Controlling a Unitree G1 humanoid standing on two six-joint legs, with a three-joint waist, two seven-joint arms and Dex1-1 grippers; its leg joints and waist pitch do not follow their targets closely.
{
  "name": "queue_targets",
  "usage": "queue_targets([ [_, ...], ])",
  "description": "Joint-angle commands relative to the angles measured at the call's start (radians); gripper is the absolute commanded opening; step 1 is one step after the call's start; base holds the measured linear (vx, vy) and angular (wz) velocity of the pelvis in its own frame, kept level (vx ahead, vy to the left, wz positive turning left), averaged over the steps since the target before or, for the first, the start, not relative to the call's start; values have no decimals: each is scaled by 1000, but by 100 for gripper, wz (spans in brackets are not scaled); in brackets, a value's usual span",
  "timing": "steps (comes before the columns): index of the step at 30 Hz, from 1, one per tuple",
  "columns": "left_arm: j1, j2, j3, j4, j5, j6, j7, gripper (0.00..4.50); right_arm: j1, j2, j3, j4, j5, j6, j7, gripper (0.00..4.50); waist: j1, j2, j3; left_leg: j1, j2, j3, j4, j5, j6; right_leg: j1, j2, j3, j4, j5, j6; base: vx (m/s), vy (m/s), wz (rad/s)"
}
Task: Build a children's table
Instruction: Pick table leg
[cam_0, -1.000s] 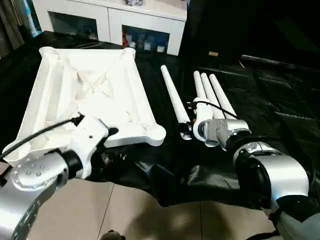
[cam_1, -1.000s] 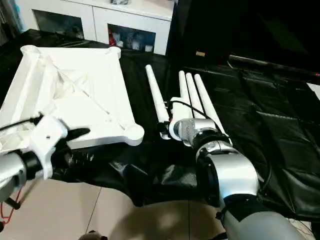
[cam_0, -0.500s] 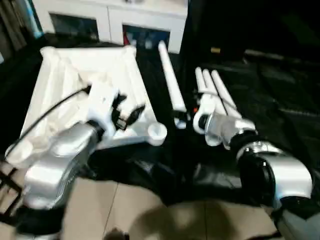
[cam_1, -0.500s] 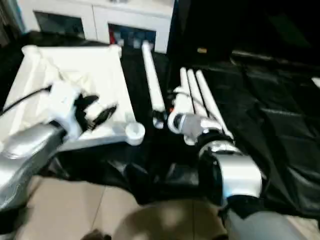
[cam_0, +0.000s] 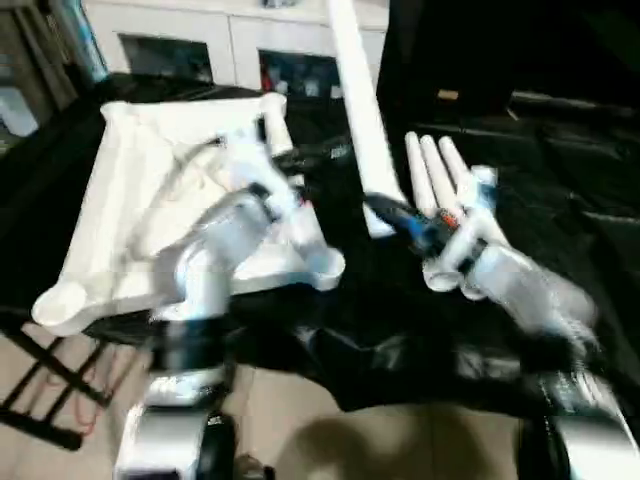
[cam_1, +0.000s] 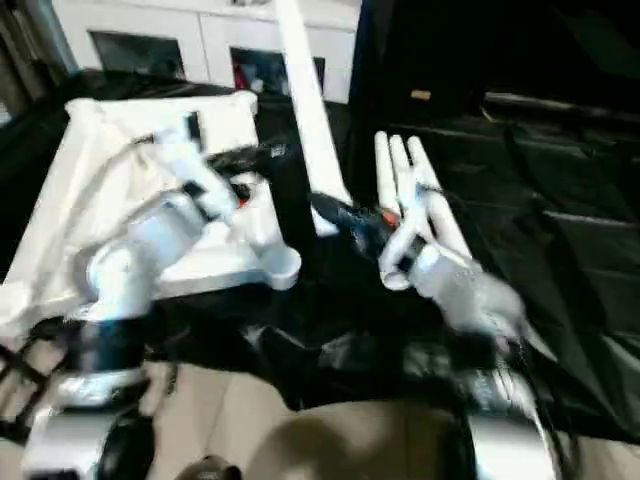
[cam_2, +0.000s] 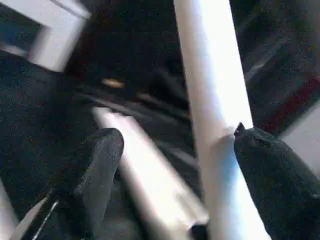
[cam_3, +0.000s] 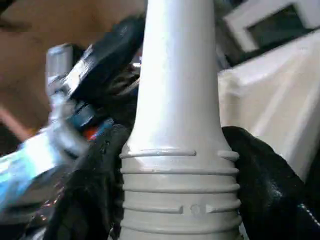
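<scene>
The white tabletop (cam_0: 150, 200) lies underside up on the black sheet at the left. My right gripper (cam_0: 400, 222) is shut on the ribbed end of one white leg (cam_0: 355, 110), which rises steeply toward the cabinet. In the right wrist view that ribbed end (cam_3: 180, 190) sits between the black fingers (cam_3: 265, 185). My left arm reaches across the tabletop, and its gripper (cam_0: 315, 158) stands open just short of the raised leg's shaft (cam_2: 215, 100). Three more legs (cam_0: 440, 185) lie side by side to the right.
A white glass-door cabinet (cam_0: 200, 45) stands behind the work. The black sheet (cam_0: 560, 180) spreads to the right, its front edge hanging over the tiled floor (cam_0: 80, 440). A dark stand (cam_0: 50, 400) shows at the lower left.
My right gripper has lifted one leg off the sheet and tipped it up. My left arm has swung from the tabletop's near edge across to that leg, jaws wider. The camera has shifted.
</scene>
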Motion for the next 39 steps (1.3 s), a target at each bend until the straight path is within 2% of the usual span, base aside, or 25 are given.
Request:
queue_targets([
  [1,-20,-11,-3,13,-63,35,-41,407,21,-8,25,-119,58,52,29,274,2,4,-81,27,57,-23,-65,-135,42,57,-88,51,-82,-8,-268,0,0,0],
  [2,-22,-9,-10,16,-62,40,-52,407,32,-9,31,-139,62,58,26,274,1,2,-80,25,54,-24,-66,-141,42,60,-88,51,-83,-33,-262,0,0,0],
  [3,-23,-6,-16,20,-58,41,-60,407,38,-11,38,-152,63,62,26,274,-2,19,-76,21,52,-25,-67,-159,36,58,-91,50,-91,-101,-243,0,0,0],
  [5,-30,-5,-17,35,-56,40,-70,407,52,-13,47,-187,67,75,17,274,-9,16,-75,24,48,-25,-67,-172,24,57,-90,51,-104,-207,-200,0,0,0],
  [8,-46,-14,12,44,-90,33,-81,407,61,-11,51,-219,78,96,-23,274,-10,21,-75,23,47,-25,-67,-158,17,54,-89,51,-109,-247,-177,0,0,0],
  [10,-52,-11,28,44,-115,34,-84,407,63,-14,59,-236,78,103,-41,274,-12,23,-77,21,49,-27,-69,-147,14,53,-85,49,-107,-235,-170,0,0,0],
  [11,-58,-10,46,56,-130,42,-62,379,62,-12,62,-246,82,108,-52,274,-12,20,-77,21,49,-28,-69,-146,14,52,-86,48,-105,-222,-175,0,0,0],
  [13,-54,-7,51,49,-129,42,-59,372,63,-10,65,-253,84,109,-56,274,-11,16,-78,21,50,-27,-70,-142,16,51,-87,48,-104,-210,-177,0,0,0],
  [15,-50,-5,55,39,-128,43,-48,335,58,-7,68,-248,81,105,-60,274,-10,20,-78,19,51,-28,-71,-133,19,50,-87,49,-101,-193,-179,0,0,0],
  [19,-49,1,80,37,-156,54,-32,316,56,1,76,-242,81,98,-67,274,-6,19,-84,18,53,-27,-68,-89,31,52,-87,48,-91,-98,-200,0,0,0],
  [20,-50,3,89,41,-161,55,-21,290,54,3,78,-238,81,96,-72,274,-7,14,-85,16,53,-26,-67,-73,37,54,-88,49,-87,-65,-207,0,0,0],
  [22,-51,5,95,44,-164,57,-12,282,51,5,80,-233,80,95,-76,274,-7,18,-85,16,54,-26,-66,-64,45,53,-89,48,-86,-47,-215,0,0,0],
  [23,-53,8,102,47,-171,64,-4,280,48,5,85,-228,81,93,-81,274,-6,11,-85,16,55,-26,-67,-59,49,54,-91,48,-85,-44,-219,0,0,0],
  [24,-53,11,105,48,-173,67,0,275,45,5,88,-223,81,91,-83,274,-6,15,-84,16,54,-26,-66,-61,48,54,-92,48,-85,-50,-219,0,0,0],
  [25,-51,15,107,45,-175,67,1,264,40,4,95,-212,78,84,-81,274,-6,5,-83,16,54,-24,-67,-66,49,55,-92,48,-87,-65,-216,0,0,0],
  [27,-49,18,106,40,-174,65,2,243,36,2,100,-202,73,80,-79,274,-6,9,-81,17,55,-24,-68,-72,44,52,-93,49,-90,-93,-208,0,0,0],
  [28,-46,22,103,34,-177,65,-1,240,32,0,105,-195,70,77,-78,274,-6,5,-80,17,54,-23,-69,-77,41,53,-94,49,-91,-109,-203,0,0,0],
  [29,-45,23,102,33,-178,65,-1,238,31,0,106,-193,69,76,-78,274,-6,7,-79,17,55,-23,-69,-81,36,51,-94,50,-93,-123,-197,0,0,0],
  [30,-44,26,104,29,-186,68,4,219,28,-1,108,-189,68,76,-78,274,-6,3,-79,17,55,-22,-69,-84,34,52,-94,50,-94,-125,-195,0,0,0],
  [31,-44,26,104,27,-189,68,7,219,26,-2,109,-188,69,75,-77,274,-6,2,-79,17,56,-23,-71,-80,33,52,-93,50,-92,-122,-192,0,0,0],
  [32,-43,26,105,24,-188,66,11,209,24,-4,110,-188,70,75,-77,274,-6,4,-79,18,56,-24,-71,-77,32,51,-94,50,-91,-116,-191,0,0,0],
  [37,-42,38,92,24,-165,60,10,199,14,-15,120,-183,55,54,-84,274,-7,2,-79,17,56,-23,-71,-73,31,51,-94,51,-91,-106,-186,0,0,0],
  [38,-43,40,87,24,-159,56,15,198,10,-20,127,-178,40,37,-93,330,-7,2,-79,16,55,-23,-70,-71,30,52,-93,51,-91,-104,-185,0,0,0],
  [39,-43,39,87,24,-160,55,16,198,9,-20,128,-177,38,36,-94,330,-7,1,-79,16,54,-22,-70,-72,31,52,-94,51,-92,-106,-184,0,0,0],
])
